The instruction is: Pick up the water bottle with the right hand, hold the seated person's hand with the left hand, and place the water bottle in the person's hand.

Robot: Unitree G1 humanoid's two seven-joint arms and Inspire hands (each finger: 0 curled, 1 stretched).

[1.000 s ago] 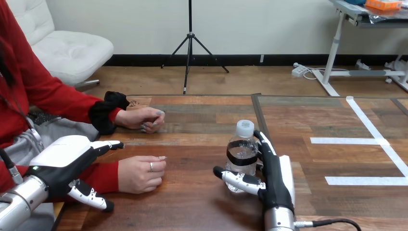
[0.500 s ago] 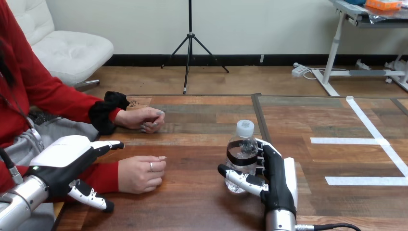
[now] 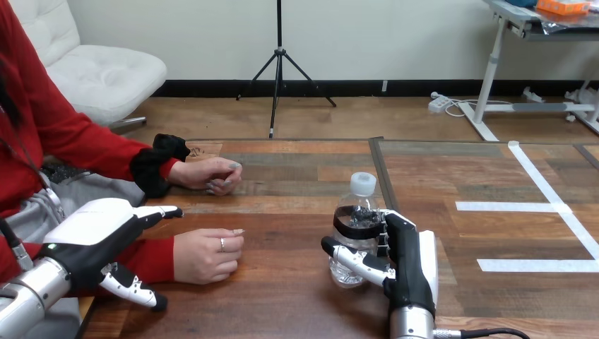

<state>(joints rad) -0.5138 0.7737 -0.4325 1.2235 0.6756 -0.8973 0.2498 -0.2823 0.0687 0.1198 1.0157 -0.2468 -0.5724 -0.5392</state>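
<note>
clear plastic, the water bottle (image 3: 357, 219) stands upright on the table (image 3: 282, 304) with the right hand (image 3: 408, 265) curled round its lower half, thumb in front, while the person's nearer hand (image 3: 207, 254) lies fisted well to its left, just beside the open-fingered left hand (image 3: 99, 233).

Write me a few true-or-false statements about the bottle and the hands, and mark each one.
The right hand has fingers and thumb curled round the water bottle. True.
The bottle is open at the top. False: its white cap is on.
The left hand grips the person's near hand. False: its fingers are straight and stop short of that hand.
The person's far hand lies on the table. True.
</note>
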